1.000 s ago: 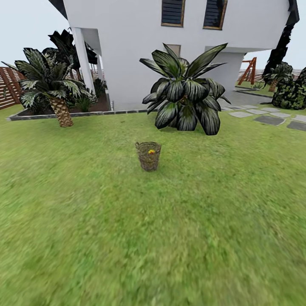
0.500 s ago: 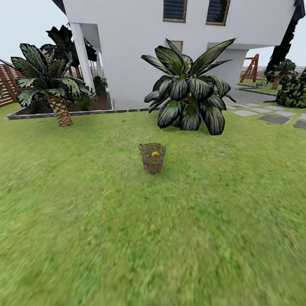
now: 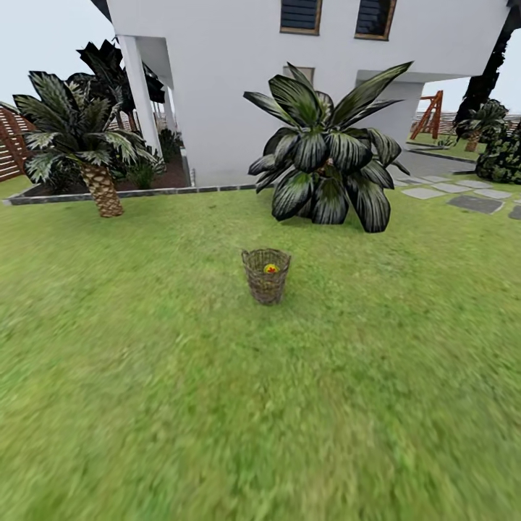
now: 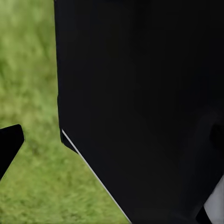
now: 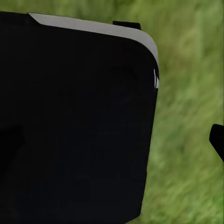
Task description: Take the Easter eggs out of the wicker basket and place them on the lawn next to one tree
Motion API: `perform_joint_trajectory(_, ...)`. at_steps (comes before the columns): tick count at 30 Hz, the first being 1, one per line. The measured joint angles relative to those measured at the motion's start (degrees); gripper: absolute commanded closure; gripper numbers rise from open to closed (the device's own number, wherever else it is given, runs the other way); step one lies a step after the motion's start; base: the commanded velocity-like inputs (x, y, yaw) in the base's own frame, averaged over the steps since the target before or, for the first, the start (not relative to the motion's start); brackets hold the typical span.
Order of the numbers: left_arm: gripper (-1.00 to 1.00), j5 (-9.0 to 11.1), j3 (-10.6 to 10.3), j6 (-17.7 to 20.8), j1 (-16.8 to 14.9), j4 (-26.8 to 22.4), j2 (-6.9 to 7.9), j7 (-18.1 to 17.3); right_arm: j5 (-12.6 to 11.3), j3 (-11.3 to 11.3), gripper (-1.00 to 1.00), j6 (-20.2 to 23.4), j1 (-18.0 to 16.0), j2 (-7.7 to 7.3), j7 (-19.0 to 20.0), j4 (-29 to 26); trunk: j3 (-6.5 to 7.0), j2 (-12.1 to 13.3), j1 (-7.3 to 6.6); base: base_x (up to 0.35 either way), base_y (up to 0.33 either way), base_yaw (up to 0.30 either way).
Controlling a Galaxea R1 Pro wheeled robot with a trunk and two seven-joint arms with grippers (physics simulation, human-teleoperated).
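The wicker basket stands upright on the lawn, a few metres ahead in the middle of the head view. One of the Easter eggs, yellow with a red mark, peeks over its rim; the weave hides the rest of the inside. A dark tree is partly in view at the far right. In the left wrist view a dark fingertip juts in beside a black body panel above grass. In the right wrist view another dark tip sits by a black panel. The opening of either gripper is hidden.
A broad-leafed plant grows behind the basket, before the white house. A short palm stands far left by a stone border. Grey stepping stones and a wooden frame lie far right.
The whole head view has shifted: the camera has come closer, so the basket and plants look slightly larger and lower. Nothing in the garden itself has moved.
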Motion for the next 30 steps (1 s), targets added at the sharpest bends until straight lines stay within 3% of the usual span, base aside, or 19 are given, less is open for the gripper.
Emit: perform_joint_trajectory(30,-1.00,0.0,0.0,0.0,0.0,0.0,0.00,0.0,0.2,0.0,-1.00,-0.1,0.0,-0.35,0.0,0.0,0.00,0.0,0.00,0.299,0.200,-0.263)
